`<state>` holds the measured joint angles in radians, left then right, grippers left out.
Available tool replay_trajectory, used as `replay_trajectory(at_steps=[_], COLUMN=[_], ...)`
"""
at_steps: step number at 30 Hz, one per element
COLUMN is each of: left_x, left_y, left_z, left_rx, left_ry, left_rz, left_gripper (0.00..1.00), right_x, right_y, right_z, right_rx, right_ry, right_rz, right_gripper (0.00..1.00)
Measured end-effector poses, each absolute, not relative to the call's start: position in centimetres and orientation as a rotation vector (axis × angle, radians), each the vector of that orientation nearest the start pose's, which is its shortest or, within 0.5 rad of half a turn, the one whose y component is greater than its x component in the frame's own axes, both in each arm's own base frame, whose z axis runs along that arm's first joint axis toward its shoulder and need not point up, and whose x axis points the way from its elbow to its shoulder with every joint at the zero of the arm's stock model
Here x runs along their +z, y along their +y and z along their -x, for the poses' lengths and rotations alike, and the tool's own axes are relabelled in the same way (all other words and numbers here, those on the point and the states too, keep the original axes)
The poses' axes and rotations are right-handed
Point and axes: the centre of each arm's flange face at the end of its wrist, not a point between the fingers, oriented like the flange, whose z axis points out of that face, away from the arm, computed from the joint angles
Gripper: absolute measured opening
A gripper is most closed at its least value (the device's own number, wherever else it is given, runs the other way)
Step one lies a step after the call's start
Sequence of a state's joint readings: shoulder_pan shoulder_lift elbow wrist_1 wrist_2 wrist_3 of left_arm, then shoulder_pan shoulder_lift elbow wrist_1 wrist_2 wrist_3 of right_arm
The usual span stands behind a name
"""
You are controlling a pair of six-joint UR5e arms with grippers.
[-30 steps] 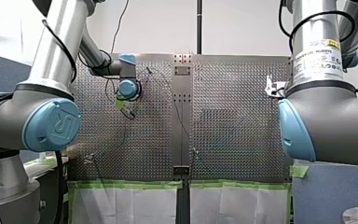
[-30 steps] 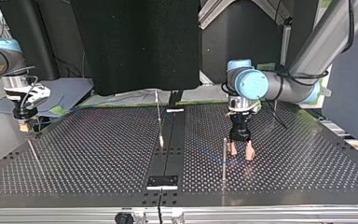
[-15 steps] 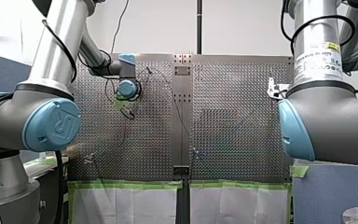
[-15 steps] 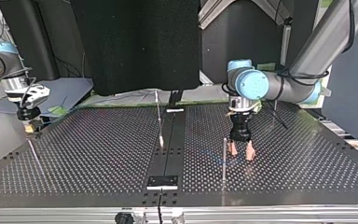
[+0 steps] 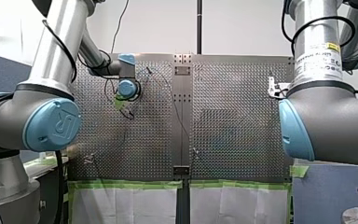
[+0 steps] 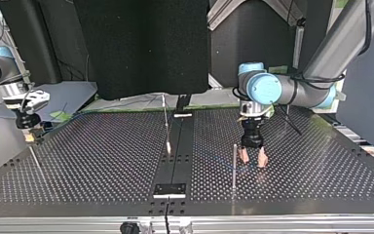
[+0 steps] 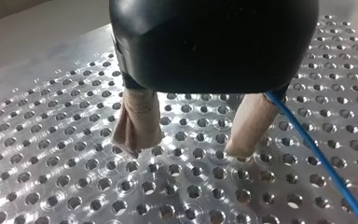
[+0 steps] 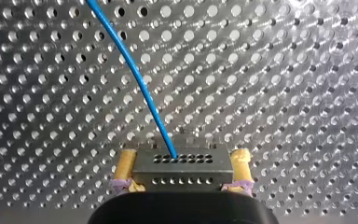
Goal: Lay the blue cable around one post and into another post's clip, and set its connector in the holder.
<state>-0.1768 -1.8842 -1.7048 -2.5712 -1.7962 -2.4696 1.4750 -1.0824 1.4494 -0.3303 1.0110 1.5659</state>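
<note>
Grey perforated metal connector (image 8: 182,170) pinched by right fingers (image 8: 123,164); left fingers (image 7: 137,123) spread.
Thin blue cable (image 8: 140,84), likely limp, light: hold at connector.

table (image 7: 51,154): bare perforated metal, satin sheen, bright glints round the holes. blue cable (image 8: 135,74): smooth, slightly glossy plastic jacket. connector (image 8: 182,170): matt grey metal block, drilled faces. my left gripper (image 7: 189,144): glossy black plastic shell; its pads (image 7: 140,116) are beige, cloth-like wrap, matt and creased. my right gripper (image 8: 182,158): dull yellow pads. post (image 6: 233,165), 5 o'clock in the top view: thin shiny metal rod. arm tubes (image 5: 58,42): brushed metal; joint caps (image 5: 51,124): smooth blue plastic. green tape (image 5: 126,185), 6 o'clock in the front view: matt.
</note>
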Motion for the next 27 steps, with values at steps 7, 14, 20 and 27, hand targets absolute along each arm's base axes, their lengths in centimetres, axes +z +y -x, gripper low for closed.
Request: replay_trajectory(at_steps=[7, 14, 20, 27], left_x=[31.0, 31.0, 31.0, 31.0], left_y=[-21.2, -21.2, -21.2, -21.2], left_z=[-56.5, -56.5, -56.5, -56.5], left_rx=[-0.712, -0.714, -0.714, -0.715], left_ry=[1.315, 1.317, 1.317, 1.317], left_rz=[0.700, 0.699, 0.698, 0.698], left_gripper=[1.00, 1.00, 1.00, 1.00], right_x=[29.3, 28.6, 27.8, 27.9], right_y=[-66.3, -66.5, -66.9, -67.1], right_z=[-11.4, -11.2, -11.2, -11.4], right_rx=[1.510, 1.504, 1.502, 1.510], right_ry=[-0.978, -0.985, -0.986, -0.984], right_rz=[-1.562, -1.563, -1.563, -1.560], right_gripper=[0.00, 0.00, 0.00, 0.00])
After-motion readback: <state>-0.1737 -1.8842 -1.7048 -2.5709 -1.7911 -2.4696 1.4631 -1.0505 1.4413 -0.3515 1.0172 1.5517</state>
